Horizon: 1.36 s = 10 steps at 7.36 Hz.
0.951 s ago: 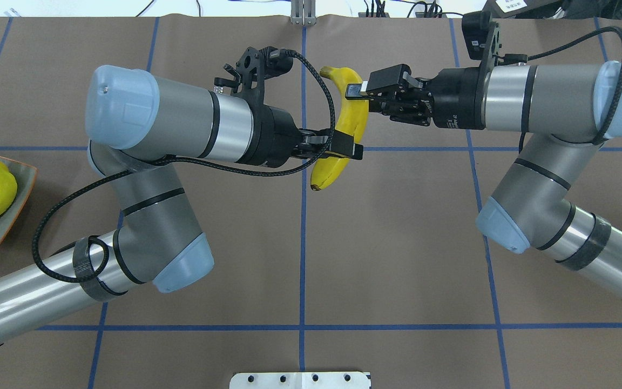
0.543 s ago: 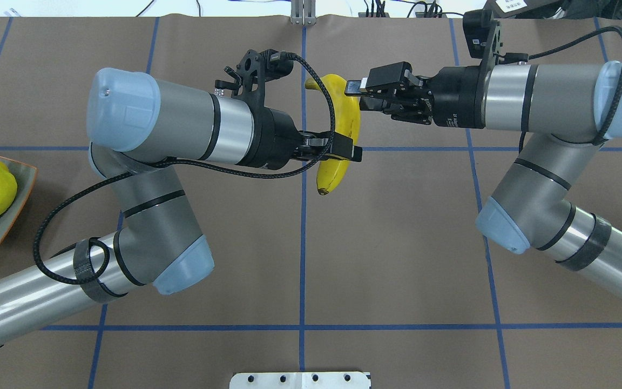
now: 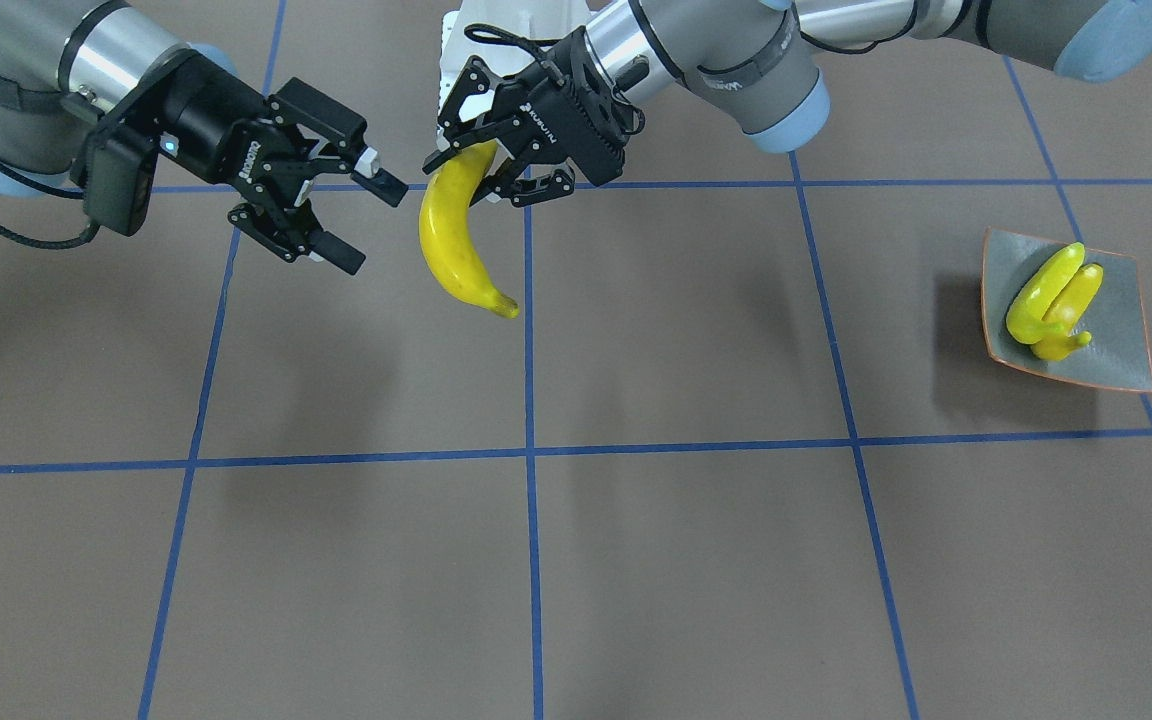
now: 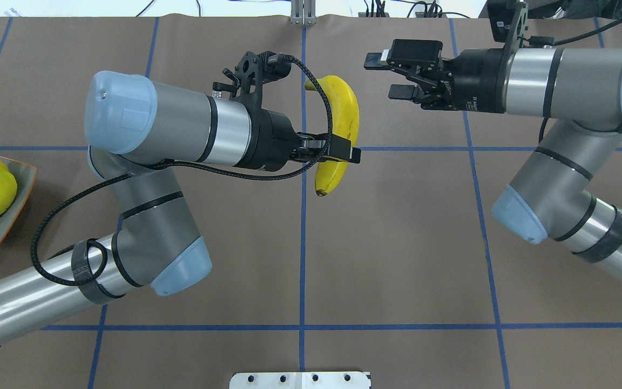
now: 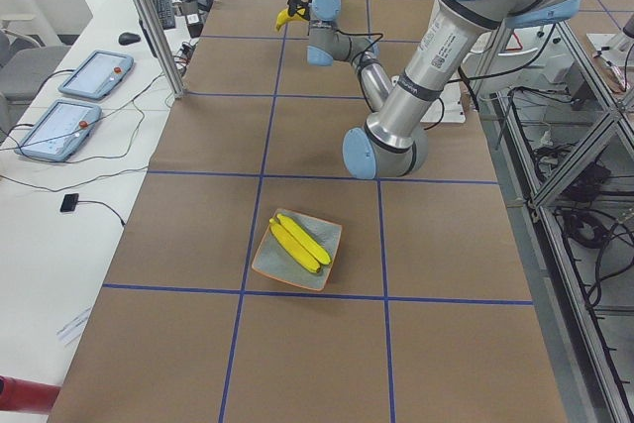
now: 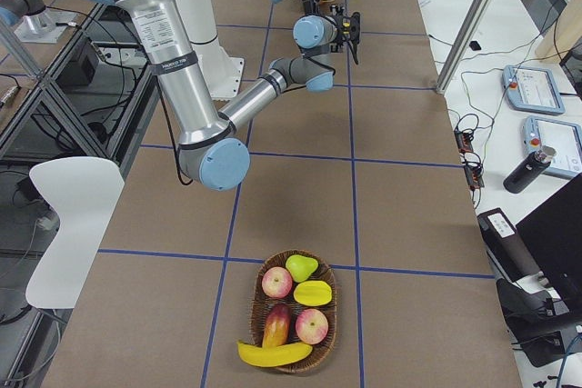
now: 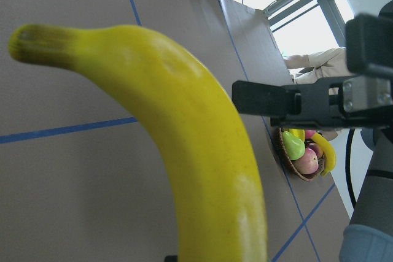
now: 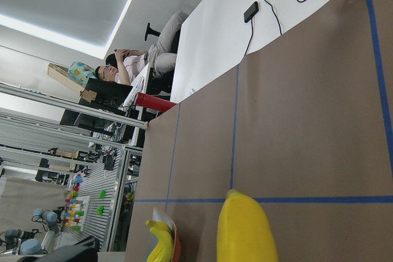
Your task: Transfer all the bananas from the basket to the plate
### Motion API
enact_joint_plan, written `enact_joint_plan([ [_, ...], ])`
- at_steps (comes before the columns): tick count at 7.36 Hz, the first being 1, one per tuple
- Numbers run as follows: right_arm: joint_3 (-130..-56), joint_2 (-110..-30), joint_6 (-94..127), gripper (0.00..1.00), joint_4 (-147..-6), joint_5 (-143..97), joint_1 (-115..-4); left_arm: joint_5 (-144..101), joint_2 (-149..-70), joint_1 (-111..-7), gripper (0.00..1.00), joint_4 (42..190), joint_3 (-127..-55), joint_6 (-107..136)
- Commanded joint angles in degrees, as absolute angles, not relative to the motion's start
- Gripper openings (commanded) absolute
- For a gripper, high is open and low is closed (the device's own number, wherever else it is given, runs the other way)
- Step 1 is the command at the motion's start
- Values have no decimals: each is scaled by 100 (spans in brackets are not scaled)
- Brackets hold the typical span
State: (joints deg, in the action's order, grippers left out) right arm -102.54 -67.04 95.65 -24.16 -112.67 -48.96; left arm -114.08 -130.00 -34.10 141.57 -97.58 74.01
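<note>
My left gripper (image 4: 340, 154) is shut on a yellow banana (image 4: 345, 116) and holds it above the table's middle. In the front view this gripper (image 3: 484, 165) grips the banana (image 3: 448, 245) near its top. The banana fills the left wrist view (image 7: 209, 151). My right gripper (image 4: 382, 75) is open and empty, just right of the banana's top; it also shows open in the front view (image 3: 371, 225). The grey plate (image 3: 1121, 340) holds two bananas (image 3: 1048, 300) and lies at the table's left end (image 4: 22, 202). One banana (image 6: 273, 353) lies in the basket (image 6: 257, 297).
The wicker basket also holds apples (image 6: 277, 282), a pear (image 6: 301, 266) and a mango (image 6: 314, 293), at the table's right end. A white mount plate (image 4: 300, 380) sits at the near edge. Blue tape lines cross the brown table cover.
My right gripper let go of the banana's top, opened and drew back to the right. My left gripper closed on the banana, which tilted slightly.
</note>
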Motion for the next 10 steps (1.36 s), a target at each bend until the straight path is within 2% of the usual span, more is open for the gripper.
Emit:
enact_joint_plan([
  [1,-10231,-6767,8979,100,-3824,-11670,-5543,-11417,-12213,-3428,0,14159,-10436,7392],
  [3,-10082,-7074,7086,100,-5381,-11733,-5930,-11426,-11316,-3506,0,14124,-11124,7383],
  [4,-9916,-7275,6170,100,-5805,-11742,-6220,-11434,-10885,-3698,0,14124,-11240,7365],
  [7,-9222,-7925,3910,100,-5836,-12505,-7370,-11443,-9165,-4087,0,14150,-11644,6220],
  [10,-8755,-8392,2158,100,-5836,-12542,-7970,-11435,-7792,-4639,0,14150,-11689,4559],
])
